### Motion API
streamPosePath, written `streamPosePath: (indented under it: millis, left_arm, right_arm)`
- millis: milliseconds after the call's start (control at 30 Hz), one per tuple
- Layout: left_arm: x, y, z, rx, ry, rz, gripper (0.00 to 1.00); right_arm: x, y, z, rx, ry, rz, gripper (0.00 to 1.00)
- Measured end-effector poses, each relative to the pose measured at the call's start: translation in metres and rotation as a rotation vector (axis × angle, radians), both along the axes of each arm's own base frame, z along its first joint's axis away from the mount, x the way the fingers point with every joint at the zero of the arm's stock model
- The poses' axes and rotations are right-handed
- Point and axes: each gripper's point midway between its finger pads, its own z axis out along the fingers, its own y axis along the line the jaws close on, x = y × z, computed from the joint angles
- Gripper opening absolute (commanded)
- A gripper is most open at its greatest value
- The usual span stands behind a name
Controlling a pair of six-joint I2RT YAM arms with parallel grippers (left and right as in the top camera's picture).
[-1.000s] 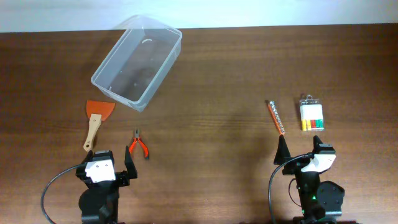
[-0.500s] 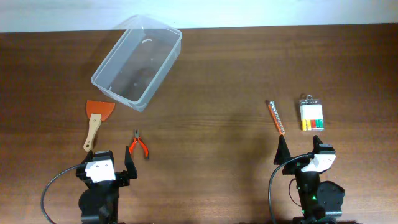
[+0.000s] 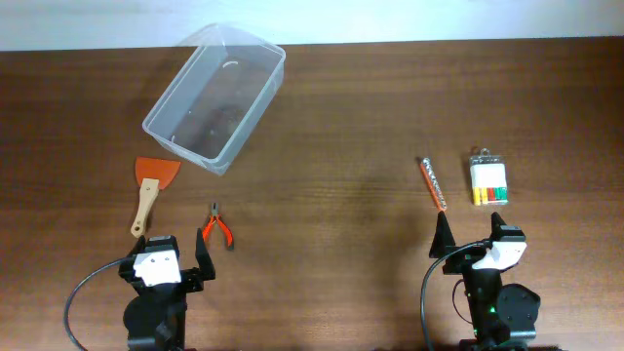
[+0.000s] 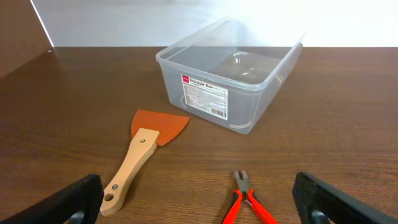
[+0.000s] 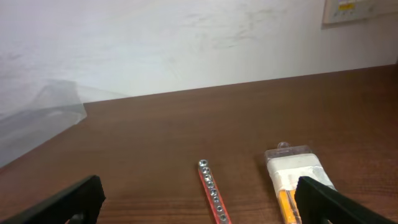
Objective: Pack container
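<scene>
**Clear bin at far left, tools spread along the table**

Far left on the brown table [image 3: 322,146], set at a slant: the clear container [image 3: 214,97], label visible only from the left wrist. Nearer the arms, an orange scraper [image 3: 151,190] and red pliers [image 3: 216,226], handles cut off in the wrist view. Left gripper [image 3: 170,252] spread wide, empty. Right gripper [image 3: 470,239] likewise wide, gripping nothing. Beyond it, a red studded strip [image 3: 433,183] and small clear pack [image 3: 488,180] — lower ends cropped from the right wrist, container there only a blurred corner.

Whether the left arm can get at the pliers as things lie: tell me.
Probably yes. The orange-handled pliers lie just ahead of the open left gripper, bare table between; the scraper sits off to the left.
</scene>
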Motion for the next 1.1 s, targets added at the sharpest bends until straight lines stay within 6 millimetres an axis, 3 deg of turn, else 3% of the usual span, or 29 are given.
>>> streamPosePath:
  millis: [500,600,800,933,1100]
  left_arm:
    - [0.000,0.000,0.000,0.000,0.000,0.000,0.99]
    - [0.002,0.000,0.009,0.001,-0.037,-0.001,0.99]
    - [0.008,-0.003,0.056,-0.096,-0.239,-0.006,0.99]
    - [0.005,-0.005,0.084,-0.144,-0.275,-0.010,0.99]
    - [0.005,-0.005,0.167,-0.162,-0.310,-0.014,0.99]
  right_arm:
    - [0.000,0.000,0.000,0.000,0.000,0.000,0.99]
    - [0.000,0.000,0.000,0.000,0.000,0.000,0.99]
    - [0.000,0.000,0.000,0.000,0.000,0.000,0.99]
    - [0.000,0.000,0.000,0.000,-0.001,0.000,0.99]
    - [0.000,0.001,0.000,0.000,-0.001,0.003,0.99]
